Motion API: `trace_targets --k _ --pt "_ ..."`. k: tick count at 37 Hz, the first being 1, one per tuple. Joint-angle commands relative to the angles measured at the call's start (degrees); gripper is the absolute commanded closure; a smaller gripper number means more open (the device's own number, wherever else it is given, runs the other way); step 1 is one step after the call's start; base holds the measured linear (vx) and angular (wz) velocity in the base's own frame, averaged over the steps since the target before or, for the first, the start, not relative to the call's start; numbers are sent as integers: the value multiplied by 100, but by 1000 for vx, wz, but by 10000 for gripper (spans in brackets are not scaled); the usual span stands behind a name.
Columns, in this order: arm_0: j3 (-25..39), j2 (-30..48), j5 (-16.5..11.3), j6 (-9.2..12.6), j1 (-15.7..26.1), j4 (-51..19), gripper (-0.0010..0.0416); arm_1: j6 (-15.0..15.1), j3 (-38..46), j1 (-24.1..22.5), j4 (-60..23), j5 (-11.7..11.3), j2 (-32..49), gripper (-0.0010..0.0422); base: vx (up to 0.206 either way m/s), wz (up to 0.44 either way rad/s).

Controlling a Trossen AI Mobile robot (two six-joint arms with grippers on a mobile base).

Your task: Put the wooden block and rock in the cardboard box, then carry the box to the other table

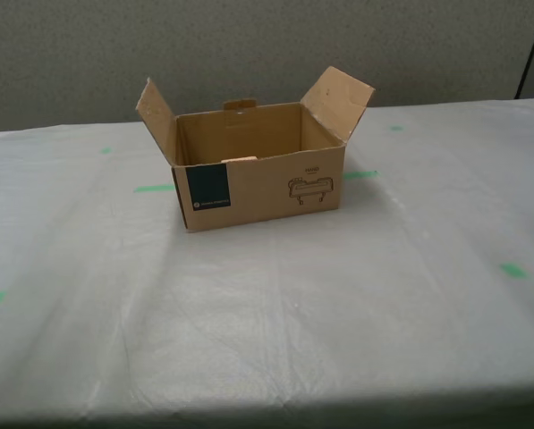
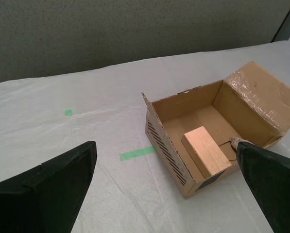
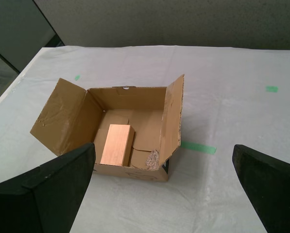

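The block (image 3: 117, 144) lies in the box (image 3: 135, 99), long axis front to back, beside the rock (image 3: 152, 158). My first gripper (image 3: 164, 194) and my second gripper (image 2: 166, 194) are spread wide, holding nothing.

Both hands (image 2: 166, 187) (image 3: 163, 187) spread wide, empty.

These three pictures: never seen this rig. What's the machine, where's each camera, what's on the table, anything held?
It is a mobile robot with two arms. One picture comes from a camera on its body; the other two sit on the arms, looking past each open pincer, my first pincer and my second pincer. Both hold nothing. On the table stands the cardboard box, flaps open. Inside lie the wooden block and the rock. Green tape marks dot the sheet.
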Motion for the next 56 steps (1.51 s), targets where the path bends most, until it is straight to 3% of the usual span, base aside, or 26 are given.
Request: trace_targets --k 1,56 --pt "2 -2 20 2 -4 13 12 11 4 2 15 -9 2 18 0 0" --pt "2 -2 20 2 -4 13 12 2 4 4 33 -9 2 18 0 0"
